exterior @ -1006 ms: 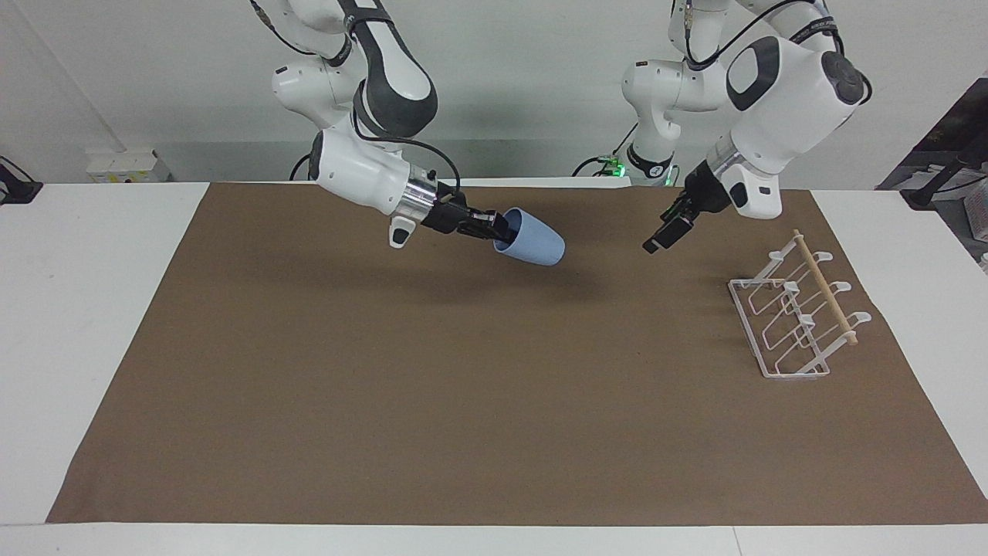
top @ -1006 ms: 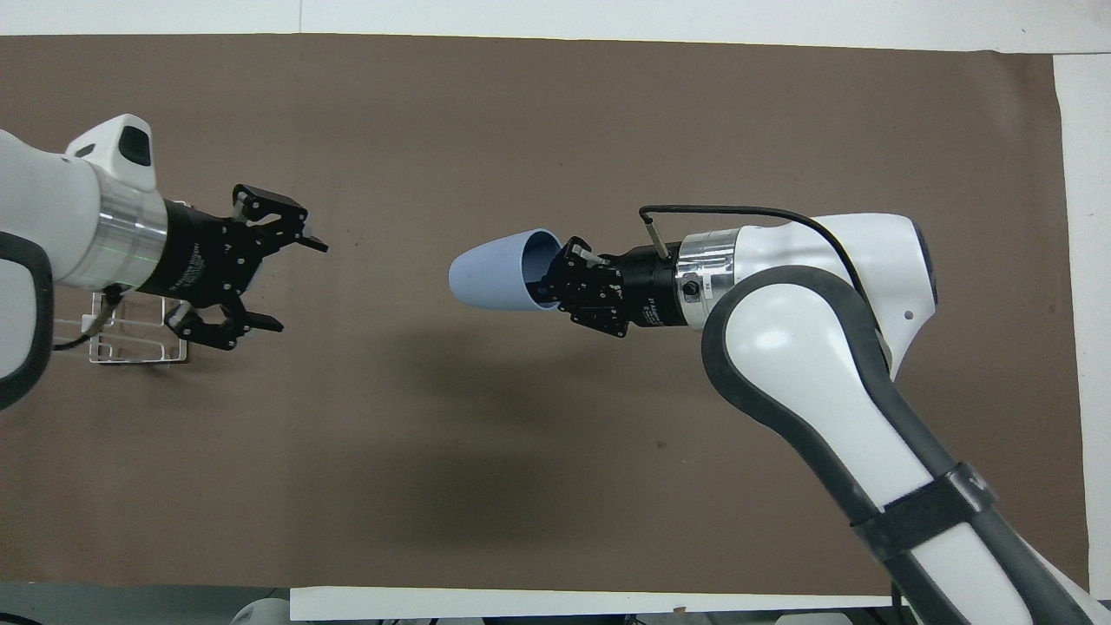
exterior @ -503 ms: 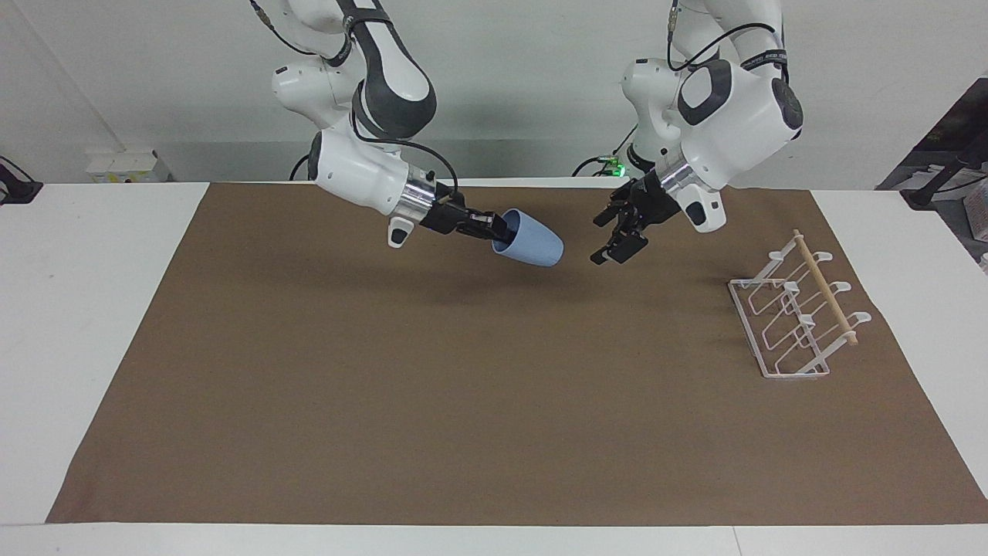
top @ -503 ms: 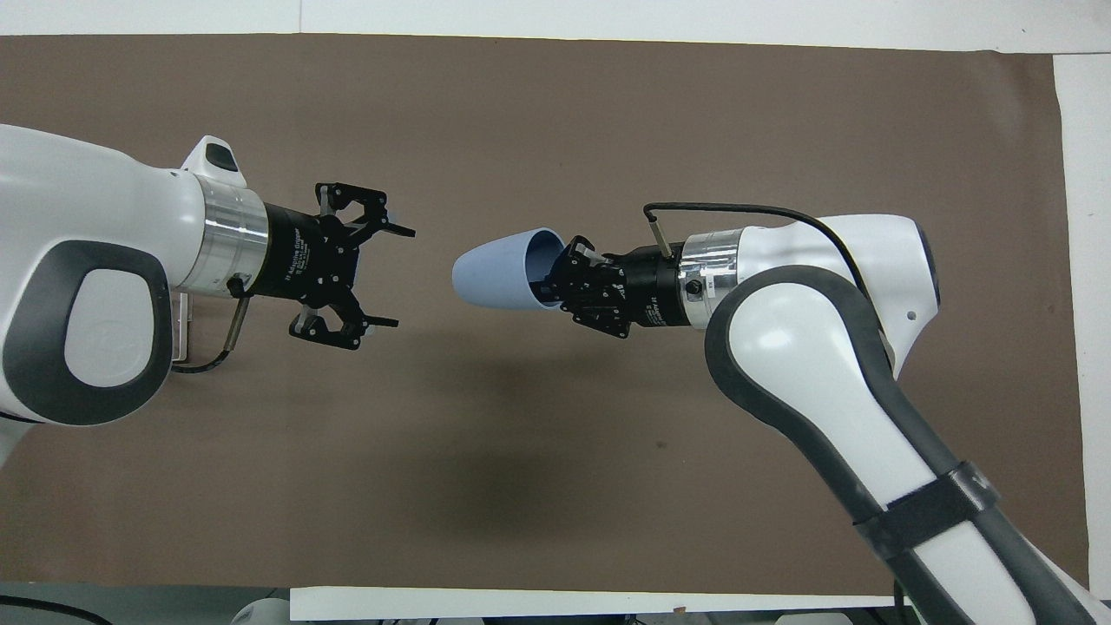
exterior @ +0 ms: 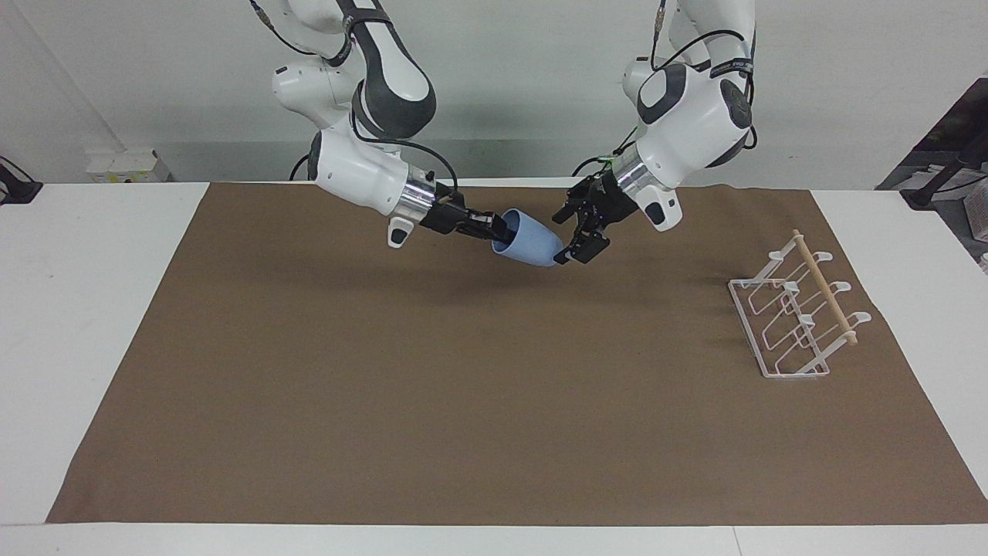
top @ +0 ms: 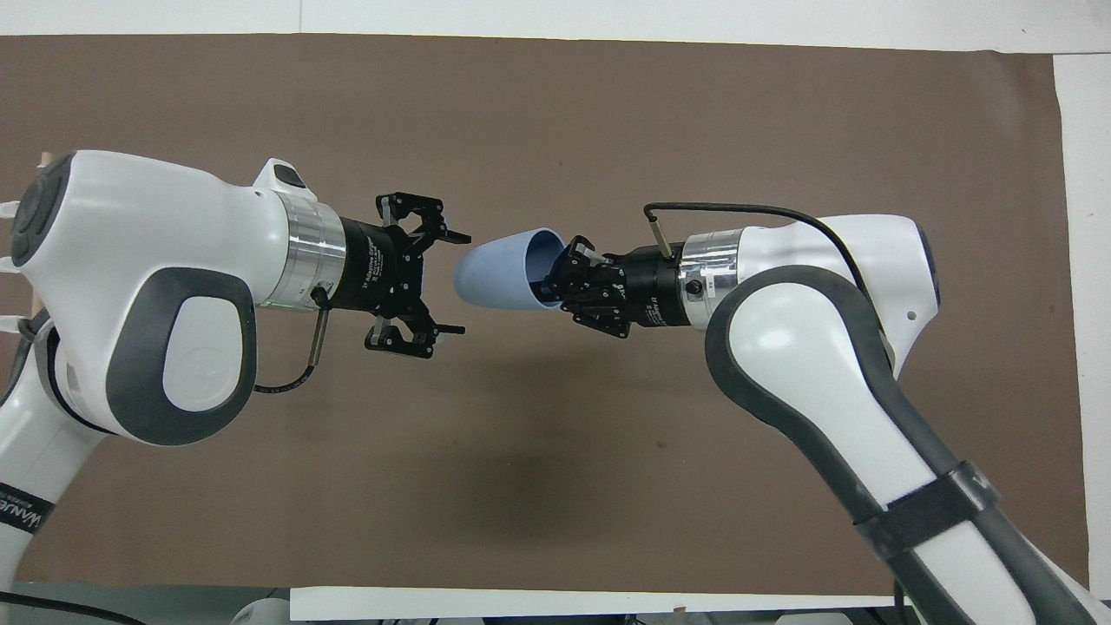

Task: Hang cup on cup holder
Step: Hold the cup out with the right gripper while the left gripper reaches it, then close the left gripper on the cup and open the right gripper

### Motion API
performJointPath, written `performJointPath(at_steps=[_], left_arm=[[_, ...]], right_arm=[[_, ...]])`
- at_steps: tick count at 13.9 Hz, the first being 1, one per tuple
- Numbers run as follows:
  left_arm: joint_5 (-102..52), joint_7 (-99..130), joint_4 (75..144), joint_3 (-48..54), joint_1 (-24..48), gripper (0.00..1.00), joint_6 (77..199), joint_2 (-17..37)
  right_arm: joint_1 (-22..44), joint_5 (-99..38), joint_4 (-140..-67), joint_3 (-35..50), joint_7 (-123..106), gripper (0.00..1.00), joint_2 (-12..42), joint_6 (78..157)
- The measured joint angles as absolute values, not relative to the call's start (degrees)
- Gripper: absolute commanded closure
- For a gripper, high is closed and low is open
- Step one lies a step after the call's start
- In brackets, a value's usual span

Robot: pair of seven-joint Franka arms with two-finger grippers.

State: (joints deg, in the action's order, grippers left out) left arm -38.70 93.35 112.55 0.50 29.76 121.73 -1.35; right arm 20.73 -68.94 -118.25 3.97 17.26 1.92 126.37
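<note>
The light-blue cup [exterior: 532,241] is held in the air on its side, over the brown mat near the robots. My right gripper [exterior: 498,229] is shut on the cup's rim, one finger inside the mouth; it also shows in the overhead view [top: 551,282]. The cup's [top: 495,278] narrow base points toward my left gripper [exterior: 570,238]. That gripper is open, and in the overhead view [top: 460,283] its fingertips stand either side of the base tip without closing on it. The white wire cup holder [exterior: 826,290] stands at the left arm's end of the table, with no cup on it.
A brown mat [exterior: 463,386] covers most of the white table [exterior: 93,324]. In the overhead view my left arm [top: 147,278] covers nearly all of the cup holder. Cables run along both wrists.
My left gripper has swung from beside the cup holder across to the cup's base, staying open. My right gripper has held the cup almost still.
</note>
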Motion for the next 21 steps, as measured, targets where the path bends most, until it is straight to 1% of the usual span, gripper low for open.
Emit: performJointPath(at_steps=[6,9,10,11,12,13,14,15,16,17,18,19,21], left_arm=[[-40.4,98.7,112.5,0.5,33.5,0.01,130.1,-0.2],[-41.3,100.6,112.5,0.5,35.0,0.04,131.4,0.5],[-41.3,100.9,112.5,0.5,35.2,0.07,131.6,0.8],[-41.4,101.1,112.5,0.5,35.4,0.14,132.2,1.1],[-41.6,101.4,112.5,0.5,35.8,0.34,133.1,1.4],[-41.6,101.5,112.5,0.5,36.1,0.42,133.3,1.7],[-41.6,101.5,112.4,0.5,36.4,0.60,133.6,1.8],[-41.6,101.3,112.3,0.5,36.4,0.68,133.7,1.9],[-41.5,101.2,112.0,0.5,36.5,0.68,133.5,2.1],[-41.5,101.2,111.5,0.4,36.5,0.68,133.3,2.3],[-41.5,101.2,110.8,0.3,36.4,0.68,132.8,2.5],[-41.6,101.4,110.2,0.2,36.4,0.68,132.3,2.8],[-41.6,102.1,108.9,0.1,36.4,0.68,132.0,3.2]], right_arm=[[20.7,-68.9,-118.3,4.0,17.3,1.00,1.9,126.4],[20.7,-69.0,-118.3,4.0,17.3,1.00,1.9,126.4],[20.7,-69.0,-118.3,4.0,17.3,1.00,1.9,126.4],[20.7,-69.0,-118.3,4.0,17.3,1.00,1.9,126.4],[20.7,-69.0,-118.3,4.0,17.3,1.00,1.9,126.4],[20.7,-69.0,-118.3,3.9,17.3,1.00,1.9,126.6],[20.7,-69.0,-118.3,3.9,17.3,1.00,1.9,126.6],[20.6,-69.0,-118.3,3.8,17.5,1.00,1.9,126.6],[20.6,-69.0,-118.2,3.8,17.8,0.92,1.8,126.6],[20.6,-69.1,-118.2,3.7,17.9,0.46,1.7,126.6],[20.6,-69.1,-118.2,3.6,17.9,0.03,1.5,126.6],[20.6,-69.1,-118.1,3.5,17.9,0.01,1.4,126.7],[20.7,-69.1,-117.7,3.6,17.9,0.01,1.3,126.8]])
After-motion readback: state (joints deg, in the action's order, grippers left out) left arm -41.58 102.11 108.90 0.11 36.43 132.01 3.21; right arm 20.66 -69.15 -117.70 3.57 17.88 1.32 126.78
